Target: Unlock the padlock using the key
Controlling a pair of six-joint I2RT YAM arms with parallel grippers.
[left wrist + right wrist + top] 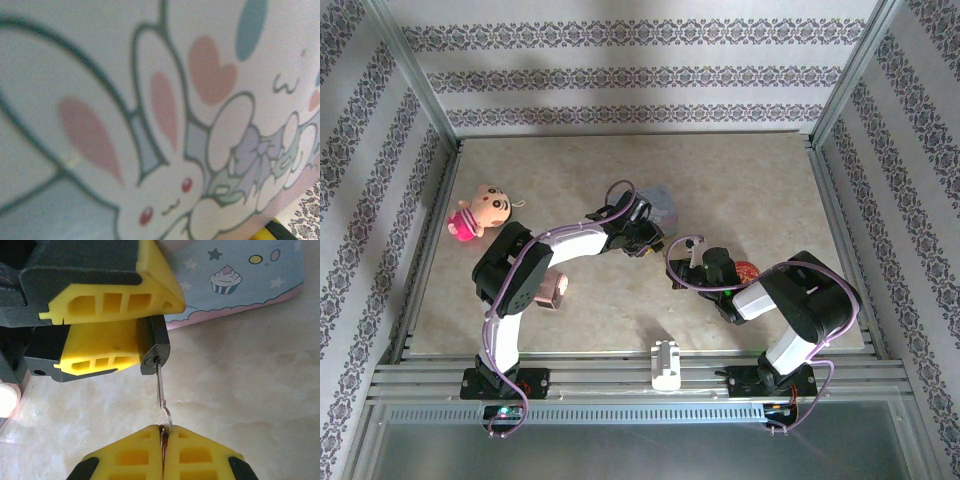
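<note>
Key (160,386) in padlock (154,351), (bare tabletop (250,390) right)

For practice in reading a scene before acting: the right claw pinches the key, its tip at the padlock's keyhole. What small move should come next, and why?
Probably ease the right claw forward along the line of the key, seating the blade deeper. Most of the blade shows outside the padlock, which the left claw grips, so turning now would likely slip.
</note>
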